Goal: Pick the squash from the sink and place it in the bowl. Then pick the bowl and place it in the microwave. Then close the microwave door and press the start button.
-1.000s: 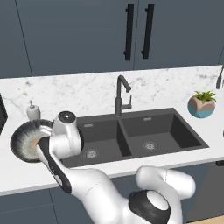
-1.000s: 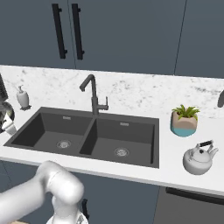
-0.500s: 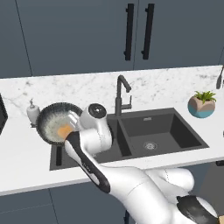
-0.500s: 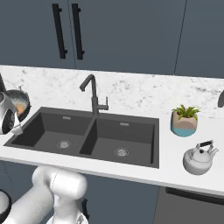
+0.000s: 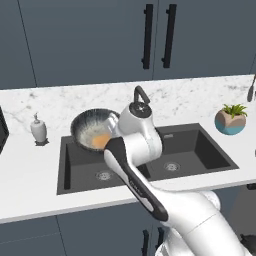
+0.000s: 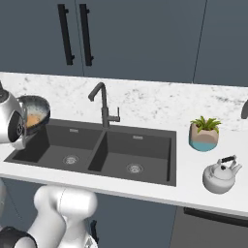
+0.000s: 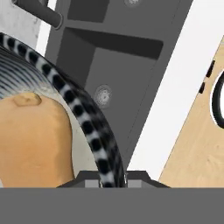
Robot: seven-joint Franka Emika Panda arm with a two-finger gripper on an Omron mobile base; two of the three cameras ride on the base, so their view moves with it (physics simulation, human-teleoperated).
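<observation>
Holding the bowl (image 5: 93, 130) up over the left basin of the sink (image 5: 200, 150), my fingers pinched tight on its rim at about 3 o'clock. The squash (image 5: 101, 141) sits inside, orange against the cream. Soap bottle (image 5: 38, 128) stands at 9 o'clock from the bowl, faucet (image 6: 102, 104) behind the divider, potted plant (image 6: 205, 133) and kettle (image 6: 221, 174) way off at 3 o'clock.

Bowl (image 5: 95, 130) with squash (image 5: 101, 141), now rightward over the sink's (image 5: 80, 175) left basin.
</observation>
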